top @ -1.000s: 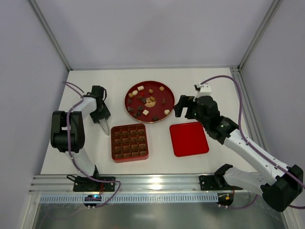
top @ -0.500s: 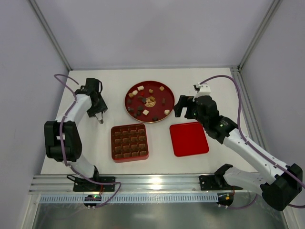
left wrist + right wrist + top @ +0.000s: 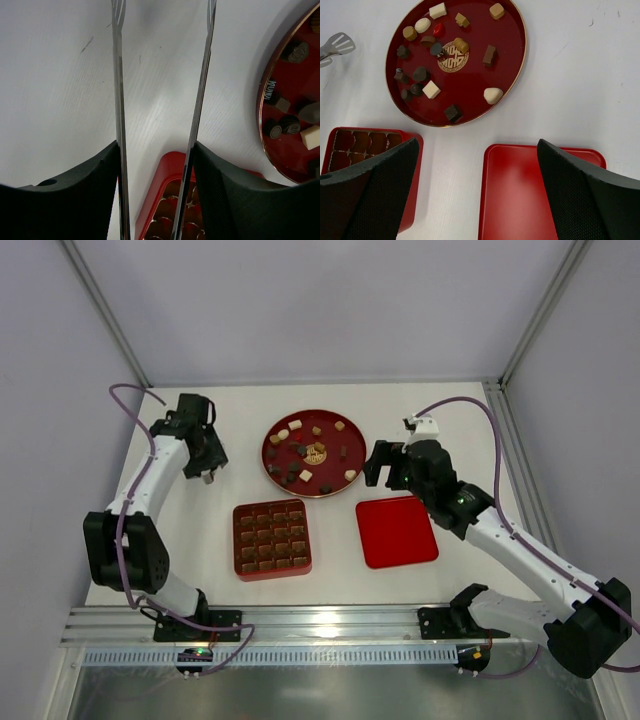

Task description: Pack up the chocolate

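White tabletop [image 3: 450, 420] in pale-walled booth, seen from top. Just changed: L gripper [image 3: 207, 472], a sec ago at upper-left corner of red tray [image 3: 272, 572], now lifted almost straight up, still near that corner and left of round plate [image 3: 470, 82]; elbow out near left edge of frame too. Long thin tong blades part-way apart in L wrist view, nothing btw them, table, tray and plate beyond. R gripper [image 3: 382, 466] unmoved, hovering btw plate's right rim and flat lid [image 3: 397, 531], jaws at widest, empty. Chocolate [image 3: 431, 90]: over a dozen loose pcs, dark, tan and cream, scattered on plate; tray cells seemingly all empty, w/ brown lining, hard to confirm for a cell or two. Meaning for task, as a guess: L done w/ a visit to tray and pulling clear; w/ grid apparently empty, filling prob. not started, picking a chocolate from plate likely next, L best placed for that. Lid flat on table just right of tray, not touching it. Surface: matte white, few faint scuffs in wrist views. Room: plain light grey walls, metal posts at back corners, alu rail along bottom of frame carrying both arm bases, purple cables looping off each arm.
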Robot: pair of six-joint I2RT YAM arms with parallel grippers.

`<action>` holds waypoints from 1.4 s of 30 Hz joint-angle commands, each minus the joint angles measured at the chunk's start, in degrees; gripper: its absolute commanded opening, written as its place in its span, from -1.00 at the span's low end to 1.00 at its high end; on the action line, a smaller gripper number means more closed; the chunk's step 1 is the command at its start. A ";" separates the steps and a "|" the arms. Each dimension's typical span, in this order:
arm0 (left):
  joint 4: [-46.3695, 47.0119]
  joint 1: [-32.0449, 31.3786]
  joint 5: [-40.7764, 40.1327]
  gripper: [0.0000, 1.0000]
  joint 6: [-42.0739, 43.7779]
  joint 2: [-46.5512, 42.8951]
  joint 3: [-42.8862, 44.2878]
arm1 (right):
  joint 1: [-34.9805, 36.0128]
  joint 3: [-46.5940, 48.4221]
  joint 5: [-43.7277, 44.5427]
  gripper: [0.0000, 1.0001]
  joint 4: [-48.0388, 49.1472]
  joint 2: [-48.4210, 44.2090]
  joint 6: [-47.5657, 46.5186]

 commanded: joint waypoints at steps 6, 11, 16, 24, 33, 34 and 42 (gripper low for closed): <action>-4.71 -2.30 1.18 0.16 1.74 -4.11 4.95 | 0.04 1.99 0.23 1.00 1.47 0.42 -0.19; -6.46 -3.53 1.62 0.14 2.09 -5.77 6.80 | 0.04 2.43 0.85 0.99 1.12 0.60 -0.28; -7.61 -5.11 2.23 0.13 2.18 -6.74 8.91 | 0.04 2.96 1.29 0.99 0.42 0.34 -0.46; -9.98 -10.64 2.59 0.11 2.26 -5.52 14.09 | -0.05 3.31 2.34 1.00 -0.47 0.07 -0.54; -10.77 -18.37 2.76 0.10 1.74 -2.88 17.44 | -0.05 3.05 3.57 0.99 -1.96 -0.98 -0.63; -10.60 -18.91 2.94 0.10 1.74 -2.53 17.70 | -0.05 3.05 3.57 0.99 -2.13 -0.98 -0.63; -10.25 -25.15 2.32 0.08 1.03 3.45 20.69 | 0.04 2.08 4.89 0.99 -3.19 -2.12 -0.63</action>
